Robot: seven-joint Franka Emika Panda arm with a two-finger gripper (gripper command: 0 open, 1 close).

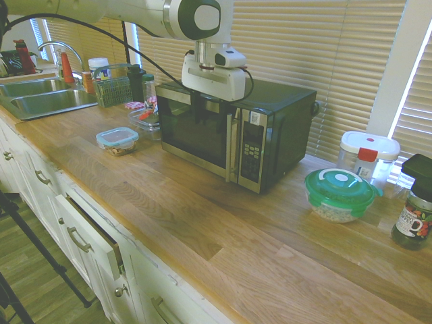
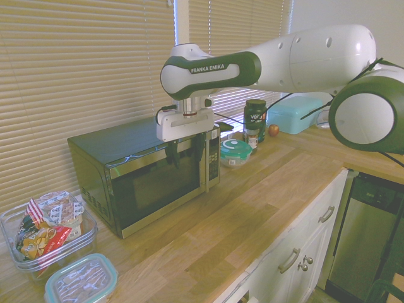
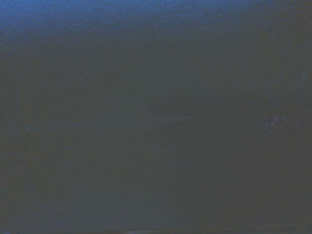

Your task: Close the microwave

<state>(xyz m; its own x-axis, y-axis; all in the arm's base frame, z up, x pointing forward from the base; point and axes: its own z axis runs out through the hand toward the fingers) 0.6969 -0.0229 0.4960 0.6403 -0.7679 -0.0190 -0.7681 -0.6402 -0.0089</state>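
Observation:
The black microwave stands on the wooden counter against the blinds. Its dark glass door lies flush with the front, with the silver handle beside the button panel. My gripper points down just in front of the door's upper edge. Its fingers are spread open with nothing between them. The wrist view is filled by a dark, blurred surface.
A blue-lidded container and a snack box sit on the door's hinge side. A green-lidded bowl, a white canister and a dark jar stand past the panel side. The sink is further along. A drawer is ajar.

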